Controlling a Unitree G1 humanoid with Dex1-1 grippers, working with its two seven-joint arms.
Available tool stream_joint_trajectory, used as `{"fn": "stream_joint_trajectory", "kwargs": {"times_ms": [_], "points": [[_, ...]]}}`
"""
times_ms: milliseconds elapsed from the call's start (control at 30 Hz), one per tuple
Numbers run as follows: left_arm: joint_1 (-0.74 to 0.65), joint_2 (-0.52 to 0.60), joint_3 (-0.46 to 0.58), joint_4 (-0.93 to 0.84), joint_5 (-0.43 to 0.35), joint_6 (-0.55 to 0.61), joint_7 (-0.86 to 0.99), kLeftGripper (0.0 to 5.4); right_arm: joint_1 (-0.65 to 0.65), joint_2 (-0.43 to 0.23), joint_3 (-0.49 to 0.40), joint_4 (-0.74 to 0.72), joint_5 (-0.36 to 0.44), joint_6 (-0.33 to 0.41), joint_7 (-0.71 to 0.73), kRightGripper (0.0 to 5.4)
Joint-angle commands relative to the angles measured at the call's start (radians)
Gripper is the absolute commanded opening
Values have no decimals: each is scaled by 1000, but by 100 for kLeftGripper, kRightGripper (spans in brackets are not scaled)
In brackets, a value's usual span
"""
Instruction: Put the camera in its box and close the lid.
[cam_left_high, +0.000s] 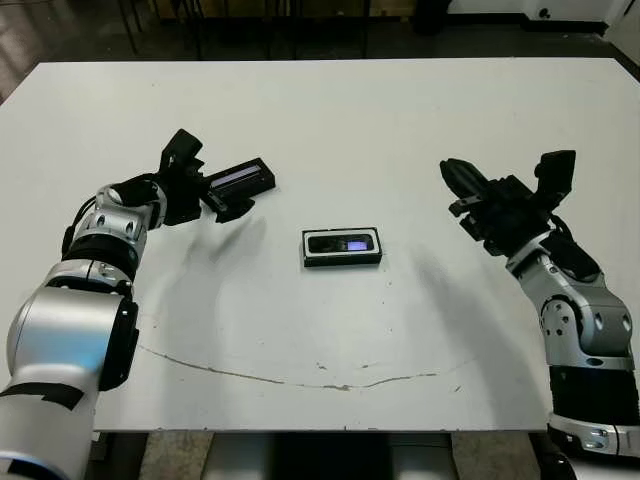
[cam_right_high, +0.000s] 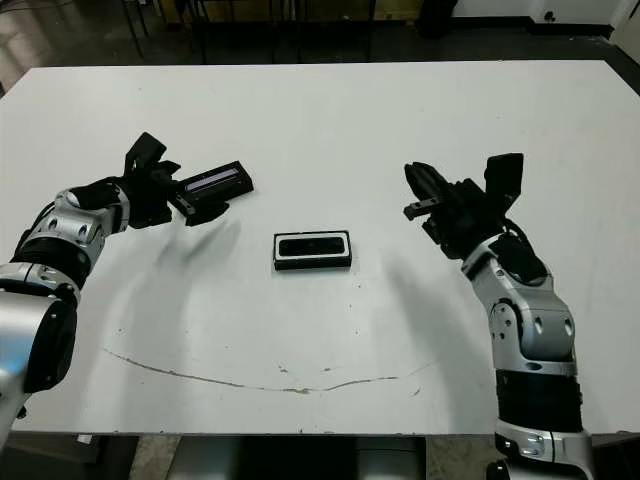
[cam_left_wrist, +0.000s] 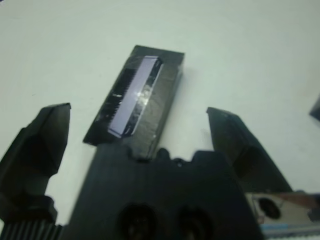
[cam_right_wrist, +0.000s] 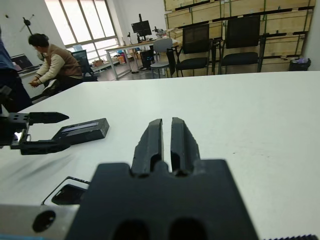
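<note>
The box (cam_left_high: 306, 247), a shallow tray with black walls and a white lining, lies at the table's middle. The slim black camera (cam_left_high: 342, 243) rests inside it. The lid (cam_left_high: 243, 178), black with a pale lilac strip, lies flat on the table to the box's left and farther back. My left gripper (cam_left_high: 213, 182) is open, with its fingers (cam_left_wrist: 47, 135) spread wide on either side of the lid's near end and not touching it. My right gripper (cam_left_high: 452, 172) hovers to the right of the box. Its fingers (cam_right_wrist: 150, 142) are pressed together with nothing between them.
A thin dark scratch (cam_left_high: 300, 380) runs across the white table near its front edge. Beyond the far edge stand chairs (cam_right_wrist: 240, 42) and desks, and a seated person (cam_right_wrist: 52, 65) is off to one side.
</note>
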Motion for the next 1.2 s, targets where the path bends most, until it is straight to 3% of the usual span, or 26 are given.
{"fn": "stream_joint_trajectory", "kwargs": {"times_ms": [33, 667, 1033, 1200], "points": [[37, 6, -18, 16, 38, -1, 38, 539, 25, -22, -9, 23, 8, 3, 22, 0], [41, -8, -38, 36, 87, 65, 120, 525, 62, -57, -16, -7, 9, 19, 29, 0], [36, -36, -7, 35, 52, 114, 34, 278, 70, -68, -15, -13, 11, 27, 28, 0], [52, -40, -14, 25, 59, 72, 9, 166, 74, -72, -11, -14, 7, 23, 30, 0]]}}
